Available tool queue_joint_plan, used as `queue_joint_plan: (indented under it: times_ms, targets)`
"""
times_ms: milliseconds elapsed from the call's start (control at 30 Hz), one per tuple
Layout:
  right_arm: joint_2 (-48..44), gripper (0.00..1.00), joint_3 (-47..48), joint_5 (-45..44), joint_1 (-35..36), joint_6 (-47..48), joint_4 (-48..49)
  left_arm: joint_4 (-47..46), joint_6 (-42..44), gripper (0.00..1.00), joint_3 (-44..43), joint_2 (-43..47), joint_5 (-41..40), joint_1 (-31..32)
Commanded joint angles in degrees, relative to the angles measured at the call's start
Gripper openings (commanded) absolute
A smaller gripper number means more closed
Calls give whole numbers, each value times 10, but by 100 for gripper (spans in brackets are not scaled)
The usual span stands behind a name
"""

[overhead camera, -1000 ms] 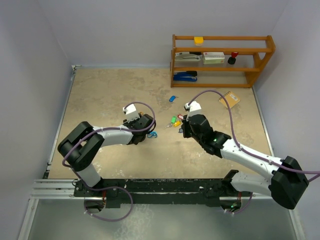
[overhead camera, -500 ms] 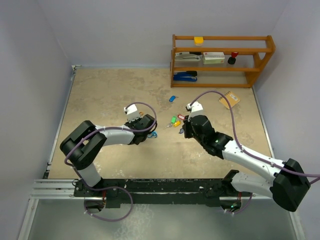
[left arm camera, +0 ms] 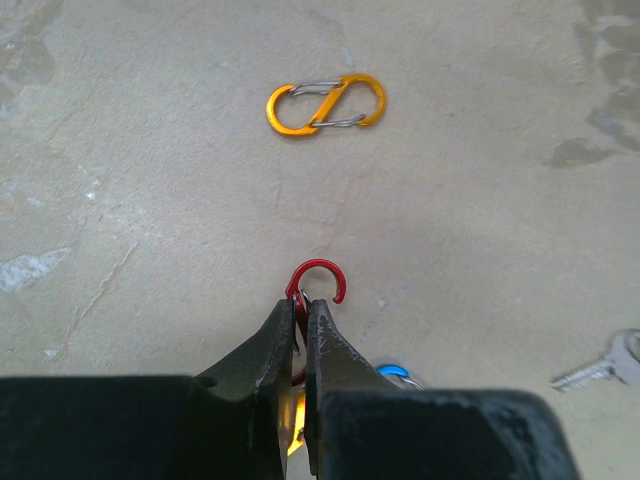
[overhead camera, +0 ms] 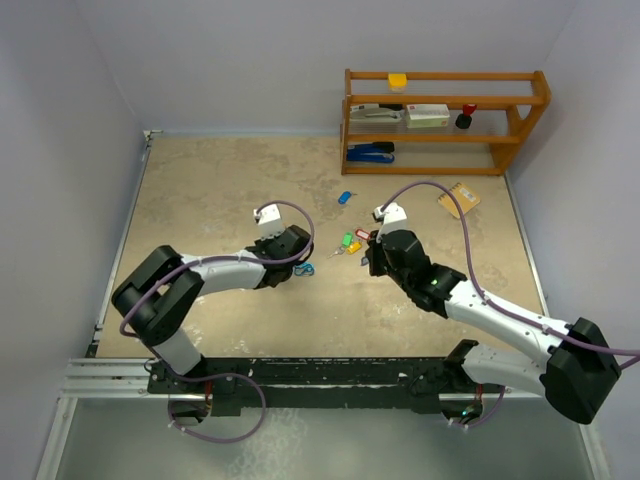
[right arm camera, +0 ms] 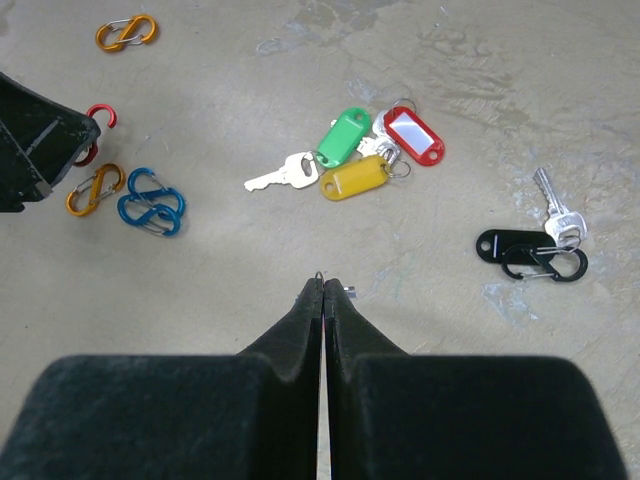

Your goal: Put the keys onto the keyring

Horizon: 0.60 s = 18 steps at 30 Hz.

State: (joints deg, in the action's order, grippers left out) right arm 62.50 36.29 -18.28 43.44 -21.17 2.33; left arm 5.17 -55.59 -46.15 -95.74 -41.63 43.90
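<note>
L gripper (left arm camera: 303,301): jaws went from approx. half-open to closed; now pinching red clip (left arm camera: 318,264). Clip secured, judged ready for loading. R gripper (right arm camera: 323,285): jaws together, no load evident. Keys (right arm camera: 352,176): lying loose, robot's right of red clip, well apart.

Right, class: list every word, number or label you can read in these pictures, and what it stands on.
Nothing readable.
Red oblong plastic key tag: white insert looks blank.
White cardboard box on the wooden shelf: markings too small to read.
Green plastic key tag, yellow plastic key tag, black plastic key tag: no print visible.
</note>
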Motion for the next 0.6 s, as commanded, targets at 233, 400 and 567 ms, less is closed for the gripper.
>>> queue_joint_plan:
  times_ms: [233, 400, 567]
  targets:
    - [13, 0, 4, 26, -1, 40, 41, -55, 161, 0, -69, 97, 175, 2]
    - [37, 0, 7, 46, -1, 63, 64, -83, 171, 0, -97, 69, 276, 4]
    - [48, 0, 5, 57, -1, 79, 86, -94, 177, 0, -113, 48, 324, 6]
